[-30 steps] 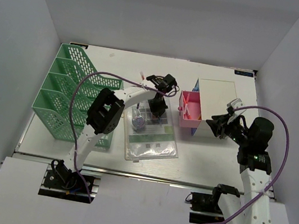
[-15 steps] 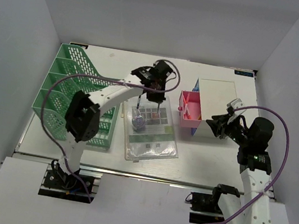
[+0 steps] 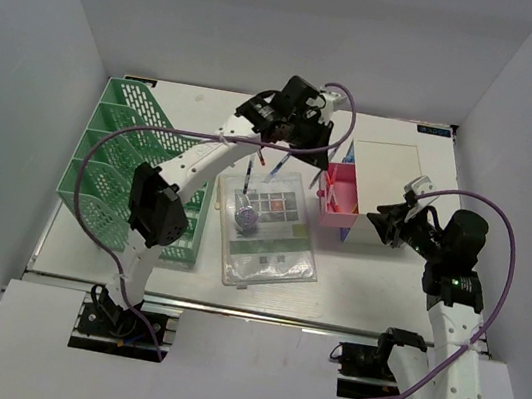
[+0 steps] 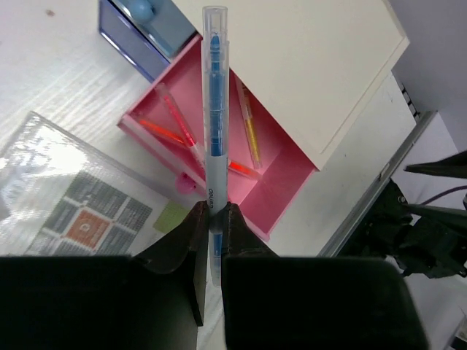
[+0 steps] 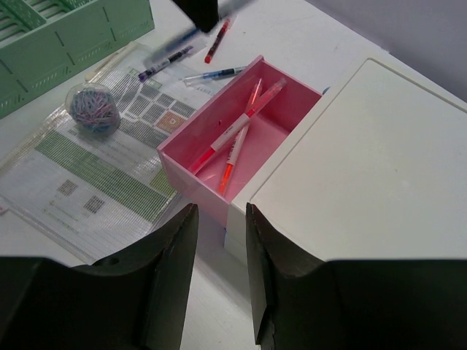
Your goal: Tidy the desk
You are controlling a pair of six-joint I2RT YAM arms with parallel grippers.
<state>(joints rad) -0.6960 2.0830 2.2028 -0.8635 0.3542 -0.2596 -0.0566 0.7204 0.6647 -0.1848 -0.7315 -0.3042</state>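
Swung away from above the clear folder since a second ago, the left gripper now hangs over the open pink drawer. It is clenched on a blue pen that juts forward past its fingertips. Well to its left stands the green mesh rack. Only its own wrist view shows that grip sharply; the overhead view cannot resolve it. Print on the pen just ahead of the fingertips is too small to read, as is the folder's sheet. The right gripper hovers with jaws parted and empty, the drawer's pens ahead of it and the white box to its right. The desk lies beneath both.
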